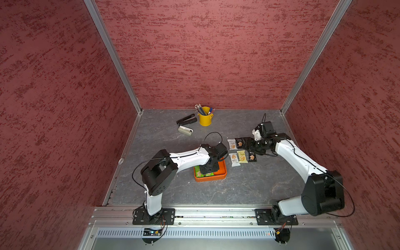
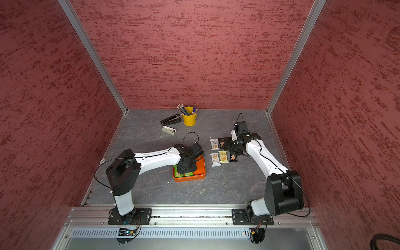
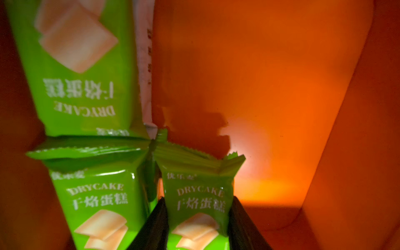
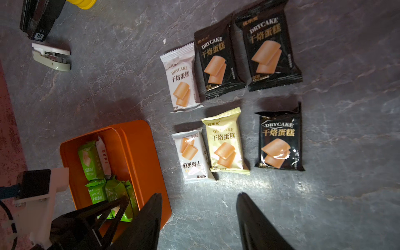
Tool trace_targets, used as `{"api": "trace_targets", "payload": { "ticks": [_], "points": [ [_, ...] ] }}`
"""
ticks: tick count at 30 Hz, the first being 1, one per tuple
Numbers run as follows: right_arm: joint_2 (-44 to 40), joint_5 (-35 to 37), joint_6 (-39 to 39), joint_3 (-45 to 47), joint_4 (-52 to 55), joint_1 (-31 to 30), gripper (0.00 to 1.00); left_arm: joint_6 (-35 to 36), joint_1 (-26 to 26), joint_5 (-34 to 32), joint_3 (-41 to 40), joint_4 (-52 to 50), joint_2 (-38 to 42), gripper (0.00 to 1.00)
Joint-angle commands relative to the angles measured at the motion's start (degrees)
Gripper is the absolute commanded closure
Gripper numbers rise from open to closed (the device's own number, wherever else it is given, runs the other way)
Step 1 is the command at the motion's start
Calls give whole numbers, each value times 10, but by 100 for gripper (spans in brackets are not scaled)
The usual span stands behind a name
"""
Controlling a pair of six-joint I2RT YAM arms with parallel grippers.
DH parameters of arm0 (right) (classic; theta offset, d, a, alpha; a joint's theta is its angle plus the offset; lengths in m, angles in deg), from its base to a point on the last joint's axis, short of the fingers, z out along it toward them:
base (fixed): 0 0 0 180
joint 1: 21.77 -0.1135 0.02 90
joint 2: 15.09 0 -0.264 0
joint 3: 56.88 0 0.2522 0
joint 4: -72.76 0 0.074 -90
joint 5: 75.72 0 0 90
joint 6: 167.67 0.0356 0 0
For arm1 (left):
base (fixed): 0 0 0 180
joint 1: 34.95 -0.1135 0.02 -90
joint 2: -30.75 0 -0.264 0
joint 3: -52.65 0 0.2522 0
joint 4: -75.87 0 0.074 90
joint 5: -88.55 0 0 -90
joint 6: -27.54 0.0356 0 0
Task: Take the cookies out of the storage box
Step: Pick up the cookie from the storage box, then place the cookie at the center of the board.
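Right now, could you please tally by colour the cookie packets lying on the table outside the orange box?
Black packets: 3
White packets: 2
Pale yellow packet: 1
Total: 6

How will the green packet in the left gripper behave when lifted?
Probably light: the green packet is small and puffy. Its glossy film may slip in the left gripper. Its crimped ends look floppy and may bend.
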Motion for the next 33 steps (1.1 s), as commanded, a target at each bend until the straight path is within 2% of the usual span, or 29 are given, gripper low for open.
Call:
{"api": "trace_targets", "payload": {
  "ticks": [1,8,17,25,33],
  "points": [
    [5,-25,4,-13,4,0,41,31,-17,-8,22,-13,29,60],
    [5,-25,24,-4,-12,-18,41,68,-52,6,37,-5,54,61],
    [42,2,80,-29,-43,-66,42,121,-132,55,23,14,100,61],
    [99,21,116,-77,-65,-99,42,202,-242,74,-11,11,135,61],
    [153,28,147,-117,-84,-115,42,291,-361,77,-56,32,130,61]
  ]
}}
